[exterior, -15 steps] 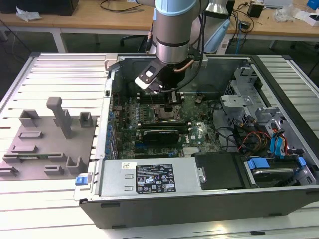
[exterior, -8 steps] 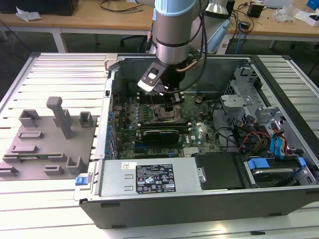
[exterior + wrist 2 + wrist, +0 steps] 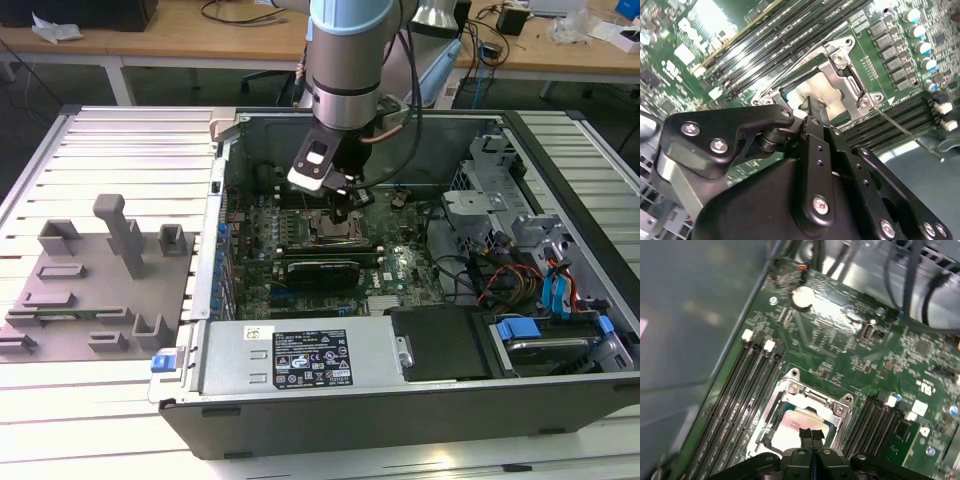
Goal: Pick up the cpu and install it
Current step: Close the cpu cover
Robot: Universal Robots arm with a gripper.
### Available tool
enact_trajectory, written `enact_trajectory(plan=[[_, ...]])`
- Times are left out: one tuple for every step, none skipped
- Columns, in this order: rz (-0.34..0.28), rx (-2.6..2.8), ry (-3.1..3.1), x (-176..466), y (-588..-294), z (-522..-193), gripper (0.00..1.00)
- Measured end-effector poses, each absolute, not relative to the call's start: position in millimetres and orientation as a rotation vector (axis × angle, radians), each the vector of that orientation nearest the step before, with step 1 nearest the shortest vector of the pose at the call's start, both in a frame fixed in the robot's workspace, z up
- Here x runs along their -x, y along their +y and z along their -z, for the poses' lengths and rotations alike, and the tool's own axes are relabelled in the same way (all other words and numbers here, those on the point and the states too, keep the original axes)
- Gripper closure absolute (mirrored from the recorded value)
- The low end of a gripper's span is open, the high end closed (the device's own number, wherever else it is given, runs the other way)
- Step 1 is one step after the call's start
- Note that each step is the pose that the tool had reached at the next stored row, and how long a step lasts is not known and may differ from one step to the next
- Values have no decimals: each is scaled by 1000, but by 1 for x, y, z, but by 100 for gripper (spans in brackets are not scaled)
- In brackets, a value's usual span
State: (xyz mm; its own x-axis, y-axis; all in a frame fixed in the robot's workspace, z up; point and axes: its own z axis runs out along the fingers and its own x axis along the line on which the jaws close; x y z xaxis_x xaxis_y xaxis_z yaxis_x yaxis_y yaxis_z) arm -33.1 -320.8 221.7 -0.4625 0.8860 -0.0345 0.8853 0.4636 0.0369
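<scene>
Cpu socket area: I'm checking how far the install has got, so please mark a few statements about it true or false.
1. The cpu lies inside the socket frame. True.
2. The gripper hangs over the grey tray. False: it is over the socket frame, inside the computer case.
3. The grey tray sits outside the computer case, at the exterior view's left. True.
4. The gripper is wide open. False: it is shut, its tips right at the cpu.
</scene>
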Motion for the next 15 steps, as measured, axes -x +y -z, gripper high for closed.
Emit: enact_trajectory(plan=[[-22, -1576, 2661, 33, -321, -222, 89], [-23, -1547, 2679, 33, -321, -221, 89], [-23, -1523, 2692, 33, -321, -221, 89], [-25, -1472, 2721, 33, -321, -221, 89], [-26, -1431, 2743, 33, -321, -221, 89], [-26, -1408, 2755, 33, -321, -221, 89], [-27, -1385, 2767, 33, -321, -221, 89], [-28, -1348, 2785, 33, -321, -221, 89], [-29, -1324, 2797, 33, -321, -221, 89], [-30, -1268, 2823, 33, -321, -220, 89], [-31, -1243, 2834, 33, -321, -220, 89], [-31, -1216, 2846, 33, -321, -220, 89], [-33, -1158, 2871, 33, -321, -220, 89], [-34, -1106, 2892, 33, -321, -220, 89], [-36, -1038, 2917, 33, -321, -220, 89]])
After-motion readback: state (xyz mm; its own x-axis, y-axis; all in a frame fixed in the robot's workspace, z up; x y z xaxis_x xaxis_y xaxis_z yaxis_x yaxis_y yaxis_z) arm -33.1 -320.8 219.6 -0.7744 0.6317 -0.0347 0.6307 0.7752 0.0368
